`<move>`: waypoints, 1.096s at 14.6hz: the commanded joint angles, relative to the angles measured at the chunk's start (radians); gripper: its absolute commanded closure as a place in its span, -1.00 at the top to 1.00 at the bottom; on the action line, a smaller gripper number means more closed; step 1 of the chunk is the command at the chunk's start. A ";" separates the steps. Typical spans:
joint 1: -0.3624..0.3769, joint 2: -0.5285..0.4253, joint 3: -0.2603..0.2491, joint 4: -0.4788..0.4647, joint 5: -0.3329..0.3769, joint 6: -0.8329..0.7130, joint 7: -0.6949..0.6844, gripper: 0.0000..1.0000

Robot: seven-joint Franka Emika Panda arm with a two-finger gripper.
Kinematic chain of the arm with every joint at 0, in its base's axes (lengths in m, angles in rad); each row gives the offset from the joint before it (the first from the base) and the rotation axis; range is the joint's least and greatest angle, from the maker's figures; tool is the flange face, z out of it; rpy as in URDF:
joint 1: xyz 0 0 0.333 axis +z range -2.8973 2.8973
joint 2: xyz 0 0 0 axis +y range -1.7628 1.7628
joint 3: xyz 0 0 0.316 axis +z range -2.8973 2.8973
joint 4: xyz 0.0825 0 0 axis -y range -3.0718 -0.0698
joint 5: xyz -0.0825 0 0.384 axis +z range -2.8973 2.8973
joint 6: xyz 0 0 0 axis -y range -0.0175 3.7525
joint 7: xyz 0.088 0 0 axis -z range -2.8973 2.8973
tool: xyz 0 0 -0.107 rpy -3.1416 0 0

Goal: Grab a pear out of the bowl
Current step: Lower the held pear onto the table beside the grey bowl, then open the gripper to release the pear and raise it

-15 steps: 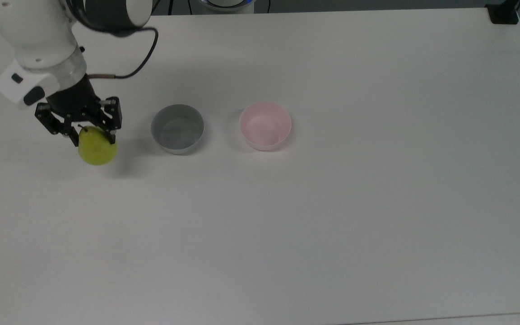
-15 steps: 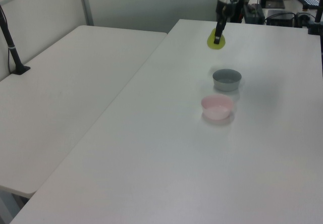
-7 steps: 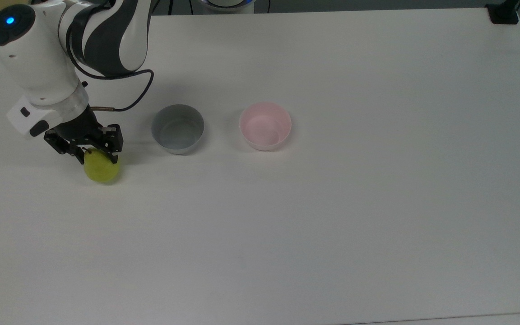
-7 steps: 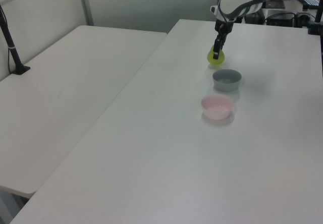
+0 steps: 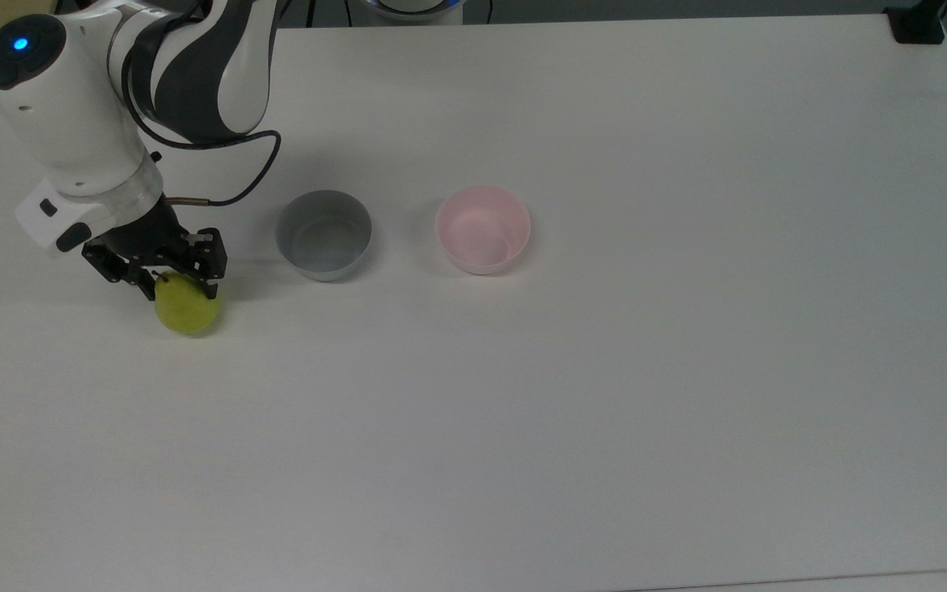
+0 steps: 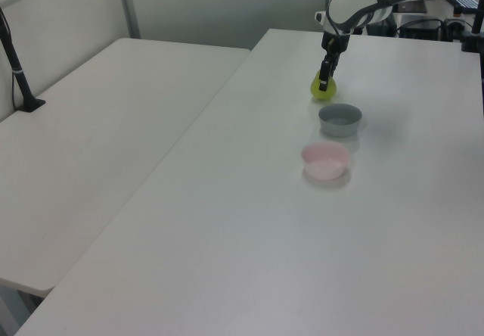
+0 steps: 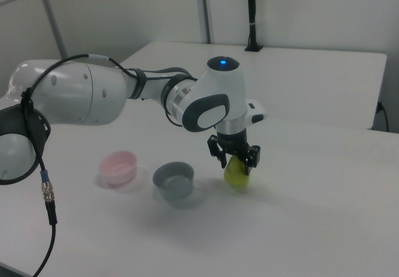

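Note:
The yellow-green pear (image 5: 187, 308) is at table level near the top view's left, well apart from the pale pink bowl (image 5: 482, 228), which holds nothing. My gripper (image 5: 180, 286) points down over the pear and is opening around its upper part, hiding the stem end. In the left view the pear (image 6: 324, 88) sits under the gripper (image 6: 326, 79) beyond both bowls, with the pink bowl (image 6: 326, 160) nearest the camera. The right view has the pear (image 7: 236, 172) in the gripper (image 7: 235, 160), to the right of the pink bowl (image 7: 118, 167).
An empty grey bowl (image 5: 323, 234) stands between the pear and the pink bowl. The white table (image 5: 605, 411) stretches wide toward the top view's right and bottom. A second white table (image 6: 98, 139) adjoins on the left view's left. The arm's cable (image 5: 256, 168) loops near the grey bowl.
Over the last second the gripper came down with the pear, bringing it low to the table. In the last half second it barely moved.

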 commanded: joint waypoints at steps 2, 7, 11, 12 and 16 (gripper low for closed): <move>0.006 -0.039 -0.004 -0.012 0.012 0.008 0.074 1.00; 0.018 -0.198 -0.006 -0.006 -0.011 -0.164 0.101 1.00; 0.008 -0.364 0.001 -0.006 -0.028 -0.372 0.109 1.00; 0.008 -0.399 0.002 -0.006 -0.031 -0.418 0.135 1.00; 0.017 -0.497 0.017 -0.005 -0.138 -0.536 0.320 1.00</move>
